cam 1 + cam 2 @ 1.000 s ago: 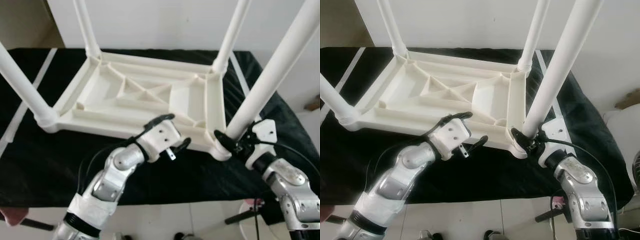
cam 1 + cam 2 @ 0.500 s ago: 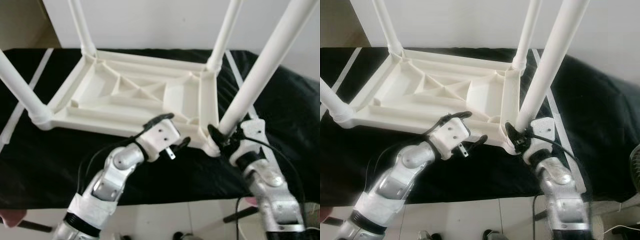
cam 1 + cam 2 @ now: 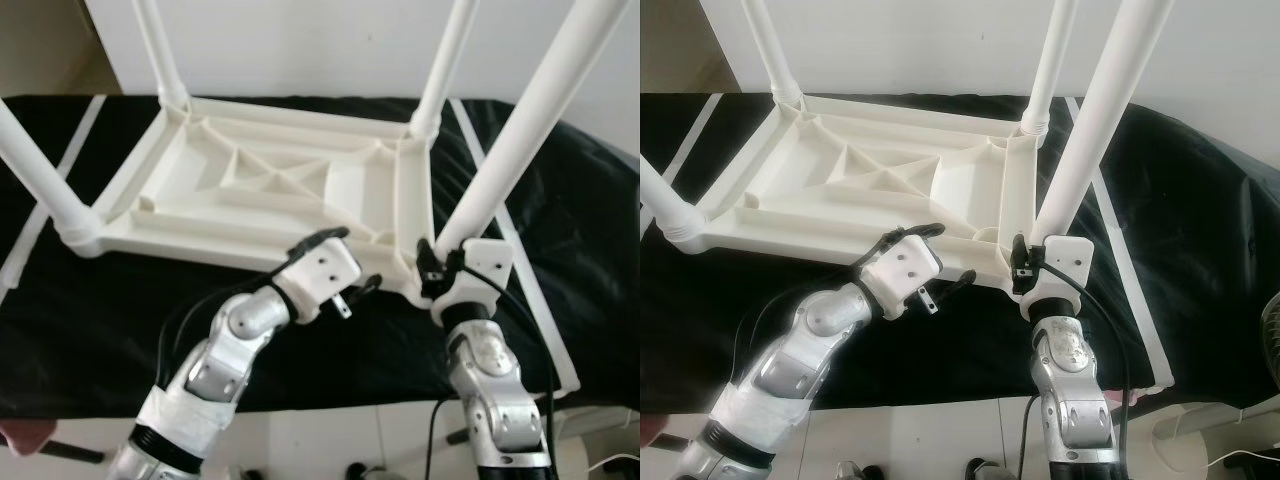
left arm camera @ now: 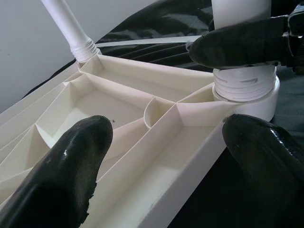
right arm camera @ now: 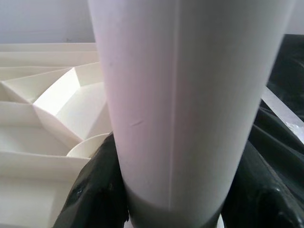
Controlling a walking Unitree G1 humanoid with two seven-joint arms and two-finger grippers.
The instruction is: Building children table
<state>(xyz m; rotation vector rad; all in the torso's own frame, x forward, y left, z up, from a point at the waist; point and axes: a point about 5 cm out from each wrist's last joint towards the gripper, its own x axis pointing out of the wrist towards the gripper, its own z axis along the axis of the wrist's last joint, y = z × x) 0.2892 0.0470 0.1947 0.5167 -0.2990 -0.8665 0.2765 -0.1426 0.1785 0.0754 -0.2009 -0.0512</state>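
**Right pincer clamps the near-right leg**

Eye views: a white plastic children's table top lies upside down on the black-covered table, legs up. The right pincer grips the white tubular near-right leg at its base.

Left wrist view: the left pincer is spread over the near rim.

Right wrist view: black fingers flank the leg.

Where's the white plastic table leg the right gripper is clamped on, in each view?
Left eye view: white plastic table leg, right of centre, slanting up to the top right corner, right gripper at its base.
Right eye view: same leg, right of centre.
Left wrist view: its threaded base, upper right.
Right wrist view: close up, centre.
Shared landmark: ribbed underside of the upturned white tabletop.
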